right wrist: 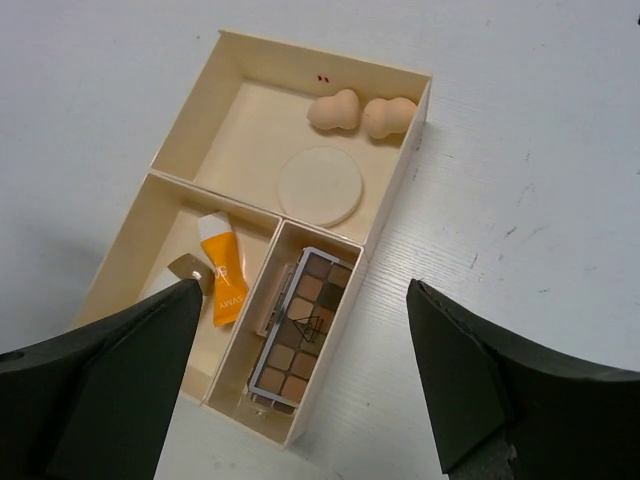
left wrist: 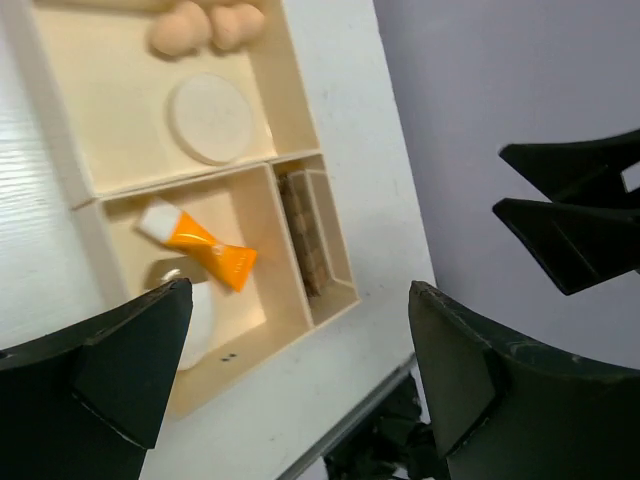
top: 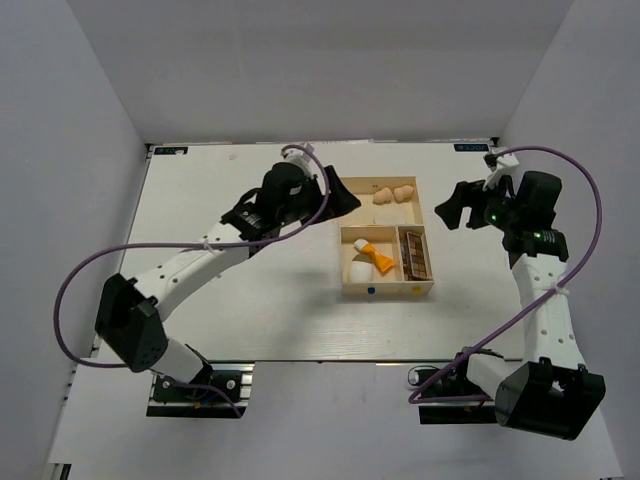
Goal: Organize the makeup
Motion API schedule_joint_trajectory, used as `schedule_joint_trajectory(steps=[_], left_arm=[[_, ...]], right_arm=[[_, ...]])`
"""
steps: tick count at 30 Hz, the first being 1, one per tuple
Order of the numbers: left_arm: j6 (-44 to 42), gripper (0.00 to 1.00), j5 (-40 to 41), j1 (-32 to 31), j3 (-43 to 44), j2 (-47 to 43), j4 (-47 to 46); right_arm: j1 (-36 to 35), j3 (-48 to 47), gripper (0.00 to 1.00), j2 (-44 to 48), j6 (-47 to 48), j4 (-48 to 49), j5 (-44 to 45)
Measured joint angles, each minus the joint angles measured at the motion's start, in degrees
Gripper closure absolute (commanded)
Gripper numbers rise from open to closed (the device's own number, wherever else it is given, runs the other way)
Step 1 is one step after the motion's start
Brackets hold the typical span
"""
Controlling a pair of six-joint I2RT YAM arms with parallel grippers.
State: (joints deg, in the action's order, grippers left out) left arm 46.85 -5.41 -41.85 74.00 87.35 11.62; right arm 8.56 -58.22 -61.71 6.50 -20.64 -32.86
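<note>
The cream tray (top: 421, 290) holds the makeup. Two peach sponges (top: 393, 194) and a round cream puff (right wrist: 320, 186) lie in its large far compartment. The orange white-capped tube (top: 376, 258) and the white egg-shaped piece (top: 358, 271) lie in the near left compartment. The long brown-pink palette (top: 413, 254) lies in the narrow right compartment, with a thin pink piece (right wrist: 264, 312) on edge beside it. My left gripper (top: 338, 196) is open and empty above the tray's far left corner. My right gripper (top: 452, 208) is open and empty, right of the tray.
The table's right edge (left wrist: 400, 370) and back wall are near the tray. In the left wrist view the right gripper's fingers (left wrist: 575, 215) show beyond the tray. Bare white tabletop (top: 230, 300) lies left of the tray.
</note>
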Motion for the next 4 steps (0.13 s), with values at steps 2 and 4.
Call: schedule_joint_trajectory(steps=[2, 4], left_arm=[[-1.4, 0.02, 1.9, 1.3, -2.5, -3.3, 0.7], [-2.9, 0.02, 3.8, 2.2, -4.1, -5.8, 2.0]], right_arm=[[0.0, -0.2, 0.11, 0.0, -0.6, -0.4, 1.5], [0.0, -0.2, 0.11, 0.1, -1.4, -1.0, 2.9]])
